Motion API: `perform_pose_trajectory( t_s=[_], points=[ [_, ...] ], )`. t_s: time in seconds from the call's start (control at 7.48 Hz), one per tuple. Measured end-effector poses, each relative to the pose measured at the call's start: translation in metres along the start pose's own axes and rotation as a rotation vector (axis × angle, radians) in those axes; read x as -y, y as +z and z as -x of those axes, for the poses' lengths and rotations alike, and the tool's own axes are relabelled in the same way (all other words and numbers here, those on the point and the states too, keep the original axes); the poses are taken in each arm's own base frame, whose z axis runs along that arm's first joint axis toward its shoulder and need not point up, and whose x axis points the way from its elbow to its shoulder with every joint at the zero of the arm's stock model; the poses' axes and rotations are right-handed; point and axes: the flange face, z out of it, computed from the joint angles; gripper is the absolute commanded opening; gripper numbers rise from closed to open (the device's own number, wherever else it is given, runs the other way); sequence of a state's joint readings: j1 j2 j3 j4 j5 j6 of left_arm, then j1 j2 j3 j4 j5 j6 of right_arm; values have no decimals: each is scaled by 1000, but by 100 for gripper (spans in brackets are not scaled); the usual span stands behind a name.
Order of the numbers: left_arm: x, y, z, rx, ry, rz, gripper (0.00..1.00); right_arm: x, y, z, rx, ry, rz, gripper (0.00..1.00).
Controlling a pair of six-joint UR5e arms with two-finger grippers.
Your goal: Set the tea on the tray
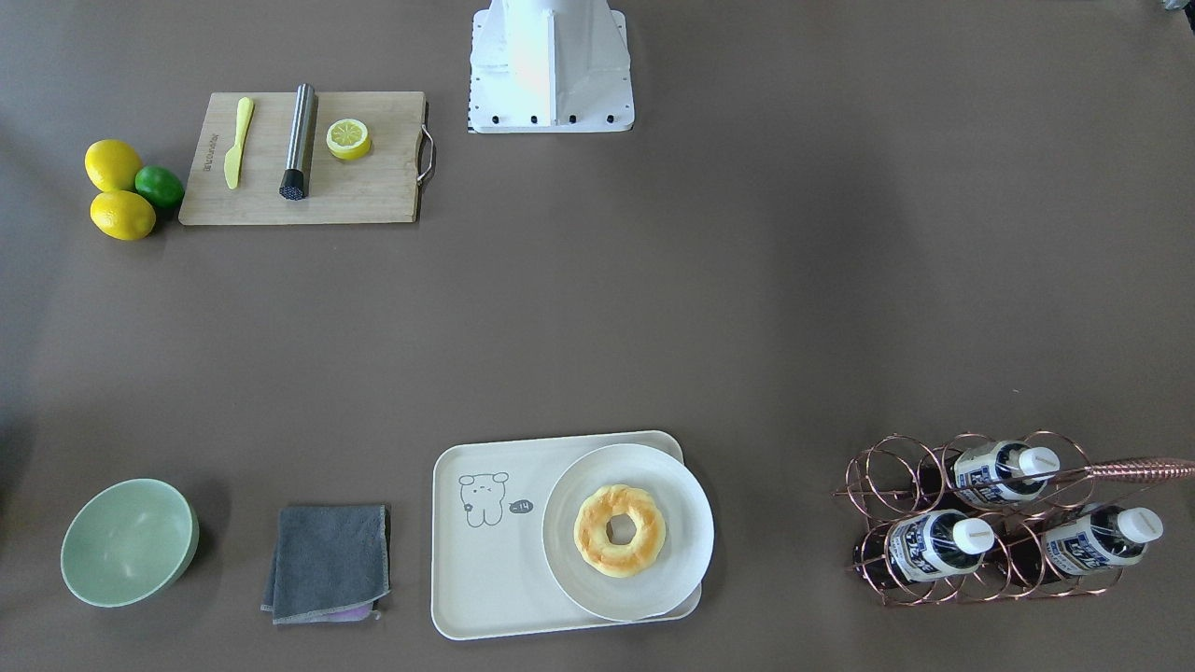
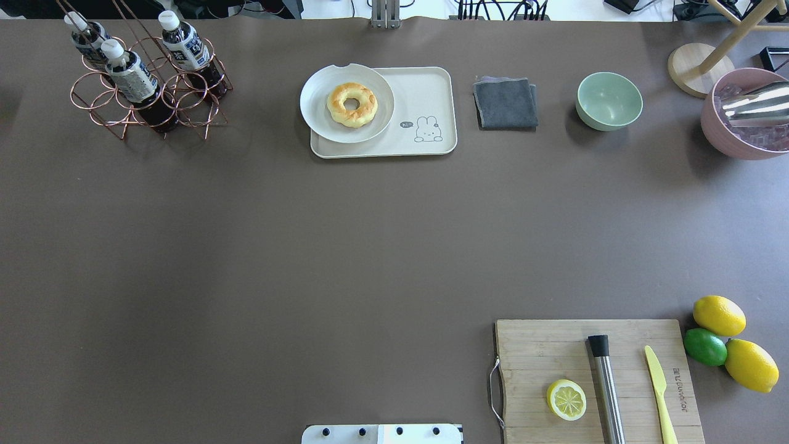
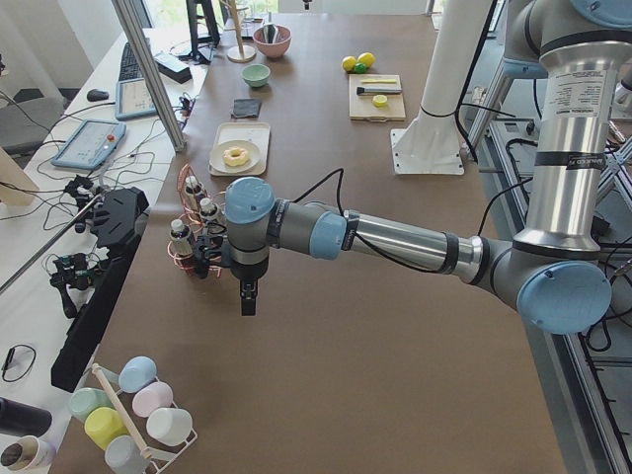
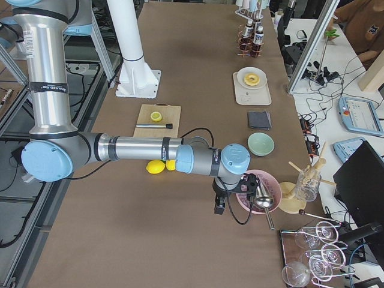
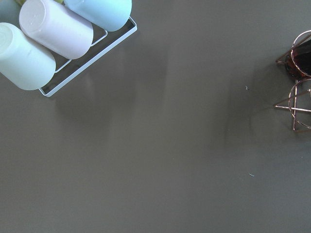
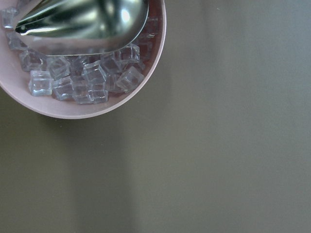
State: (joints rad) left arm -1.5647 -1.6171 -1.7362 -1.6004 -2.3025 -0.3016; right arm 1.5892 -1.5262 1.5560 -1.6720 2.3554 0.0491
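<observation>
- Lying nearest, along the surface's robot-side edge toward the robot's right, a wooden cutting board (image 2: 542, 351) is carrying a half lemon (image 2: 566, 399), a steel rod (image 2: 607, 394) and a yellow knife (image 2: 658, 394); two lemons (image 2: 719, 315) and a lime (image 2: 705, 346) are resting just beside its right end.
- Out at the ends, the left gripper (image 3: 247, 299) is hanging over bare surface near the copper wire rack (image 2: 123, 131), and the right gripper (image 4: 219, 207) is hanging beside the pink bowl (image 2: 718, 139). I cannot tell how wide either pair of fingers is standing.
- With all three bottles racked, the reach for one is, by my reading, not yet under way. The next move is calling for the left gripper to travel to the rack, close round one bottle and draw it clear of the wire rings.
- Along the far edge, the tray (image 2: 431, 86) is holding a round plate (image 2: 314, 108) with a doughnut (image 2: 351, 105), leaving its drawing-marked half bare.
- Further toward the far right corner, a grey cloth (image 2: 505, 102) is lying folded, a green bowl (image 2: 584, 110) is standing empty, and the pink bowl is holding ice cubes (image 2: 767, 139) and a metal scoop (image 2: 755, 105).
- At the far left corner, the tea (image 2: 132, 77) is sitting in the rack with two matching bottles, well apart from the tray.
</observation>
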Motion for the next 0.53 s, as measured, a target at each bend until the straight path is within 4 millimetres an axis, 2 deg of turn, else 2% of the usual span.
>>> perform_pose_trajectory(
  t_s=[0.53],
  points=[
    [0,1,2,5,-7,3,97,0,-2,2,2,-4,-4,100]
  ],
)
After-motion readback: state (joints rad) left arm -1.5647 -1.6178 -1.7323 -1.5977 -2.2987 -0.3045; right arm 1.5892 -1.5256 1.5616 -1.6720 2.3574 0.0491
